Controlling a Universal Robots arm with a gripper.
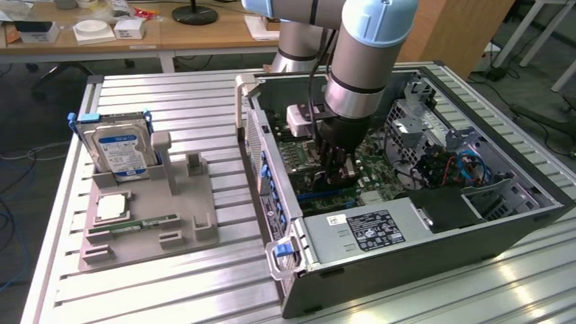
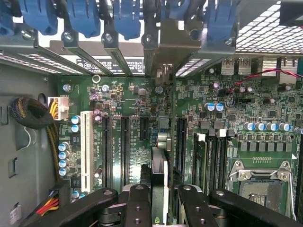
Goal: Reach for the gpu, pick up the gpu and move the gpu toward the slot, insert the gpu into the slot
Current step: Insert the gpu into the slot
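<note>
The gpu [image 2: 159, 165] appears edge-on in the wrist view as a thin dark card standing upright on the green motherboard [image 2: 132, 101]. Its silvery end bracket [image 2: 163, 52] reaches up to the case's rear wall. My gripper [image 2: 160, 208] is shut on the card, a black finger [image 2: 137, 203] against each side. The slot under the card is hidden by it; black slots [image 2: 124, 146] run parallel on both sides. From the exterior view, my gripper [image 1: 338, 177] is lowered deep into the open computer case [image 1: 504, 223], with the dark gpu [image 1: 342, 183] at the board.
A square silver CPU socket [image 2: 258, 182], a white slot [image 2: 86, 151] and a cable bundle [image 2: 31, 113] surround the card. A grey fixture [image 1: 144, 216] at the exterior view's left holds a hard drive [image 1: 121, 148], a chip and a green memory stick [image 1: 135, 224]. The power supply [image 1: 378, 229] fills the case's near end.
</note>
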